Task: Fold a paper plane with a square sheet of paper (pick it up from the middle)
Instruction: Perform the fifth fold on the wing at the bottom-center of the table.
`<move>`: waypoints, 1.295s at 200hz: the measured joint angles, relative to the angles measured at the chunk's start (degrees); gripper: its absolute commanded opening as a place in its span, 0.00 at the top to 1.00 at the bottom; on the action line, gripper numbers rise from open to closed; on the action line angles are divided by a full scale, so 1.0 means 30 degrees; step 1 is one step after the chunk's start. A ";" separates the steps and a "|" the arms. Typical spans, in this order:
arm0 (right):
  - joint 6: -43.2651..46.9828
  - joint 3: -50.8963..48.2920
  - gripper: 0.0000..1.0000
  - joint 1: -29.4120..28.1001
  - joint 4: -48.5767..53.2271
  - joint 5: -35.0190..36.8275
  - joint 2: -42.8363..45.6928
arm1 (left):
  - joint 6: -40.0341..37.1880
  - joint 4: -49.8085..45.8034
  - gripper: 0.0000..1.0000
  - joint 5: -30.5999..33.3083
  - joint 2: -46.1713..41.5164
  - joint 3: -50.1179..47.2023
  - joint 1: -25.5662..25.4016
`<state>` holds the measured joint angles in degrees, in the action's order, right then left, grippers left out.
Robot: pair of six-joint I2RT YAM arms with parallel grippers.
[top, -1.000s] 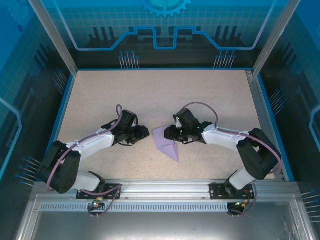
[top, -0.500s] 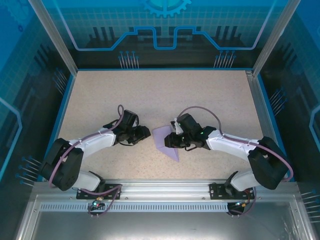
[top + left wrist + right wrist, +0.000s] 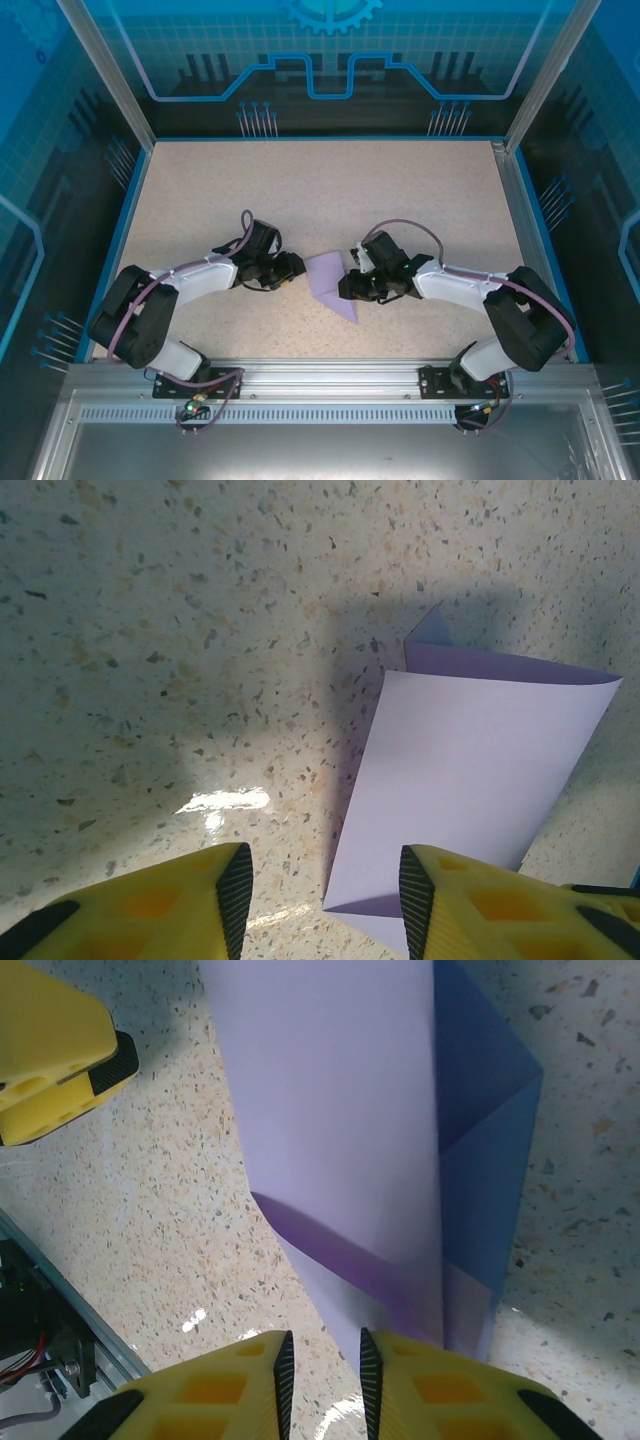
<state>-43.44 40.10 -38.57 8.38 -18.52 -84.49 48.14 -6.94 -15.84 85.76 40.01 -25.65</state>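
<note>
right gripper (image 3: 322,1360) has slid onto the folded lavender sheet (image 3: 330,278) lying between both arms, jaws narrowed to a slit, pinching nothing. left gripper (image 3: 325,880) has crept closer, jaws spread, empty. crease-pressing looks imminent.

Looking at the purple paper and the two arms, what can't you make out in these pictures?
Right wrist view: the purple paper runs down behind the right end effector; whether it is gripped, I cannot tell.
Left wrist view: the paper's near corner is cut off by the left end effector and the bottom edge.
Top view: the folds are too small to read.
</note>
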 measured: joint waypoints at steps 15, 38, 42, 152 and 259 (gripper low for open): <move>0.0007 -0.0175 0.72 0.0000 -0.0007 0.0036 0.0634 | 0.0000 -0.0007 0.53 -0.0044 0.0029 0.0029 0.0000; 0.0022 -0.0372 0.73 0.0000 -0.0109 -0.0051 0.1923 | 0.0000 -0.0007 0.53 -0.0036 0.0029 0.0029 0.0000; 0.0022 -0.0372 0.73 0.0000 -0.0219 -0.0117 0.2069 | 0.0000 -0.0007 0.53 -0.0036 0.0029 0.0029 0.0000; 0.0641 -0.0466 0.78 0.1035 -0.1654 -0.1064 -0.1486 | 0.0007 0.0211 0.52 -0.0277 0.0058 0.0029 0.0000; 0.0262 -0.2004 0.77 0.3067 -0.5413 -0.4175 -0.3286 | 0.0197 0.1333 0.50 -0.1865 0.1763 0.1020 -0.0007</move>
<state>-42.65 34.09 -29.36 -7.86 -31.05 -94.35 48.73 -2.94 -21.43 91.05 43.07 -25.67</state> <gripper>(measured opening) 0.231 0.501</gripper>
